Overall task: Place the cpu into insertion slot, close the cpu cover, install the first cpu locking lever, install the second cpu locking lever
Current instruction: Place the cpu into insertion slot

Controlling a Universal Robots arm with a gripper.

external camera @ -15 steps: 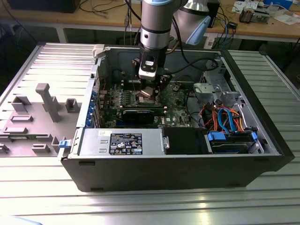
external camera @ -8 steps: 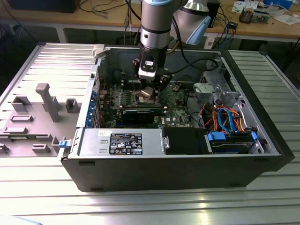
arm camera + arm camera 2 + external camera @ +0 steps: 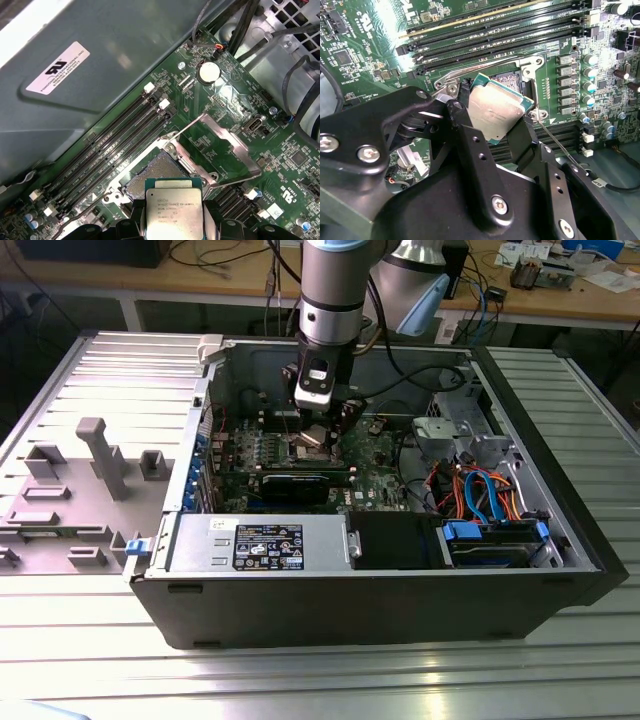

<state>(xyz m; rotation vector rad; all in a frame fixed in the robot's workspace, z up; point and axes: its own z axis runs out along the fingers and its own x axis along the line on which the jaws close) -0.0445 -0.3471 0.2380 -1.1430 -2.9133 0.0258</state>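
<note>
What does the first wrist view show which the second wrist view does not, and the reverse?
First wrist view: the cpu cover swung open, a round coin battery, a labelled case wall. Second wrist view: the gripper, its bolted black fingers clamping the cpu, a row of capacitors. Both: the cpu above the insertion slot, memory slots.

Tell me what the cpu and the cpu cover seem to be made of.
cpu: dull grey metal lid, soft glare, on a green board-like rim.
cpu cover: thin silvery sheet metal, likely steel; bare finish, bright reflections.
</note>
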